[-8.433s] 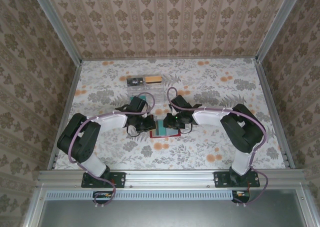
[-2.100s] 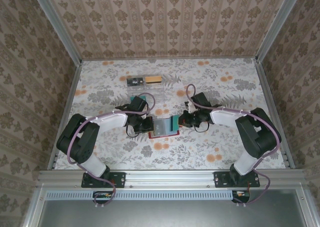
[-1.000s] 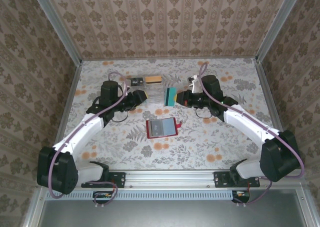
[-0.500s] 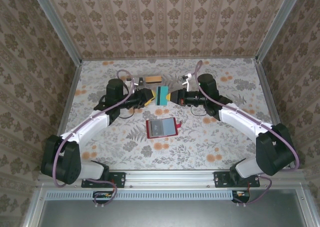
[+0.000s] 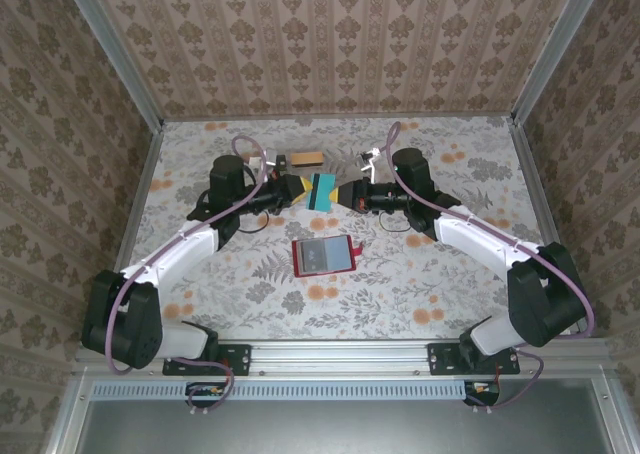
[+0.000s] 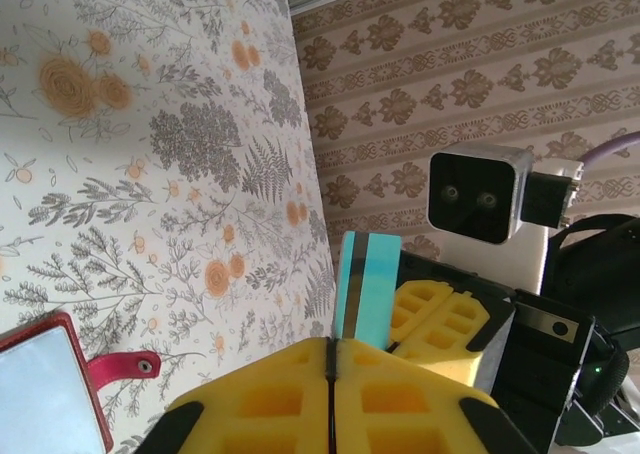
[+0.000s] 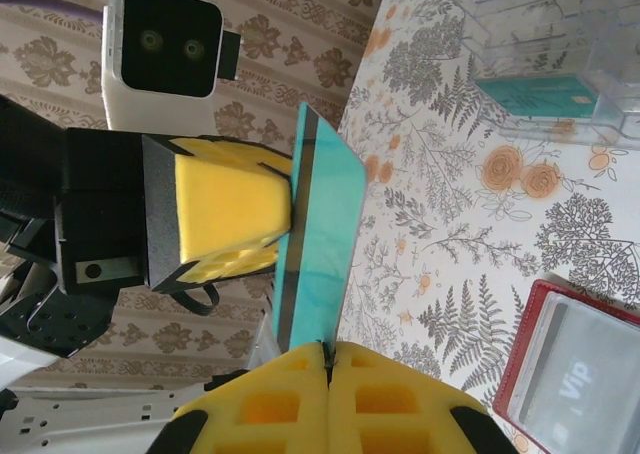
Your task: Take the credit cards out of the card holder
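Lying open, rectangular red card holder (image 5: 325, 256) looks glossy.

- The left gripper (image 5: 298, 190) and the right gripper (image 5: 346, 195) meet over the far middle of the table (image 5: 430, 274). Both are pinched on one teal card (image 5: 321, 191), and together they bar the way across there.
- A clear box (image 7: 610, 64) stands on the table close by them, crowding that spot further.
- The holder (image 5: 325, 255) lies open and flat nearer in, apart from the grippers, with free air above it.
- Each arm slants from its near corner in toward the centre, fencing off its own side.
- Between the arms, the table on either side of the holder is bare, and so are the far corners.
- Walls (image 5: 330, 44) close the left, right and far edges.
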Controlling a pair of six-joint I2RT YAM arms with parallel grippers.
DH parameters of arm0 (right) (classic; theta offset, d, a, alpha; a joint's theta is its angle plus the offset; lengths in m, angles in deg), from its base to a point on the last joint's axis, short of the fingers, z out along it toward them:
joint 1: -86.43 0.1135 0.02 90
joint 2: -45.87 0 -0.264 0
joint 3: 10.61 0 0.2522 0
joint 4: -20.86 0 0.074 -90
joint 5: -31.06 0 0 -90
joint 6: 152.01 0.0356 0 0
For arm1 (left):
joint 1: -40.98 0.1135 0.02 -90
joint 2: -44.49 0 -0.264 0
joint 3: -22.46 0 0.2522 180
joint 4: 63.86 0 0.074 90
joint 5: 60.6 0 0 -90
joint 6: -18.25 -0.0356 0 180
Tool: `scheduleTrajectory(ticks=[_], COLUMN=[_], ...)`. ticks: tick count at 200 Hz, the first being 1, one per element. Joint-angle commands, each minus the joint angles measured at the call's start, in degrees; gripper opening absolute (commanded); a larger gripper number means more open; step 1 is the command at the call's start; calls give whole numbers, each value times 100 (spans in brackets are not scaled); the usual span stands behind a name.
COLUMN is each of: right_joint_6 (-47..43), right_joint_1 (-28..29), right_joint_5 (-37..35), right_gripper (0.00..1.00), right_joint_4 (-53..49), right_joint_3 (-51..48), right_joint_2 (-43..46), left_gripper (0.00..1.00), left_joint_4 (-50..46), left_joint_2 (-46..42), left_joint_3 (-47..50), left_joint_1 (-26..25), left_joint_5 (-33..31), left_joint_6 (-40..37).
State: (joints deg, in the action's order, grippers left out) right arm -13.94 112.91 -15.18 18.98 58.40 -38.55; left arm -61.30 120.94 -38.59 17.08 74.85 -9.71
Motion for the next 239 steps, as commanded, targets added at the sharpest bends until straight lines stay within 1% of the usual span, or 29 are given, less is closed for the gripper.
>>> scheduleTrajectory(ticks=[1,14,18,28,43,47,64,72,84,92,101,104,113,131,142,165,186,193,213,228,239], right_joint_6=[3,-37,-49,-102,-232,-261,-395,-475,-607,-708,-820,-852,-983,-1210,-1342,-1566,-1694,-1708,-1748,-1770,-1768], right_joint_1=[62,60,59,51,26,12,-48,-78,-116,-138,-151,-156,-161,-177,-191,-239,-304,-320,-388,-437,-475], right_joint_5=[113,67,49,-46,-113,-122,-303,-399,-530,-632,-747,-785,-917,-1181,-1365,-1636,-1790,-1822,-1861,-1874,-1884], right_gripper=[3,15,21,44,47,50,76,85,92,94,99,100,100,100,100,100,100,100,100,100,100], right_joint_4=[163,93,63,-58,-256,-313,-643,-799,-1004,-1155,-1322,-1372,-1561,-1865,-2052,-2321,-2441,-2447,-2464,-2491,-2488], right_joint_3=[172,181,182,185,190,180,163,156,132,118,112,114,123,110,111,93,53,25,-44,-74,-110], right_joint_2=[-132,-145,-143,-124,-60,-40,90,177,319,422,435,620,763,1017,1168,1488,1719,1784,1915,1979,2021], left_gripper=[0,0,0,0,0,0,0,0,0,0,0,0,0,0,0,0,0,0,0,0,0], left_joint_4=[256,91,10,-255,-756,-924,-1700,-2185,-2911,-3355,-3781,-3876,-4230,-4518,-4542,-4341,-4328,-4262,-4063,-3930,-4004], left_joint_2=[-98,-161,-184,-229,-309,-333,-423,-452,-472,-473,-449,-433,-412,-377,-377,-369,-302,-277,-197,-114,9], left_joint_3=[-78,-104,-125,-199,-325,-360,-558,-707,-946,-1109,-1265,-1318,-1462,-1604,-1638,-1569,-1505,-1442,-1293,-1220,-1236], left_joint_1=[-69,-62,-62,-62,-44,-24,49,67,79,84,92,89,88,79,87,12,-186,-186,-190,-191,-192], left_joint_5=[311,273,251,214,124,102,-116,-268,-585,-808,-1231,-1348,-1710,-2456,-2842,-3380,-3689,-3801,-4043,-4125,-4072], left_joint_6=[10,-94,-152,-315,-661,-779,-1313,-1724,-2326,-2707,-3135,-3266,-3648,-4411,-4894,-6310,-7974,-8407,-9287,-9837,-10345])
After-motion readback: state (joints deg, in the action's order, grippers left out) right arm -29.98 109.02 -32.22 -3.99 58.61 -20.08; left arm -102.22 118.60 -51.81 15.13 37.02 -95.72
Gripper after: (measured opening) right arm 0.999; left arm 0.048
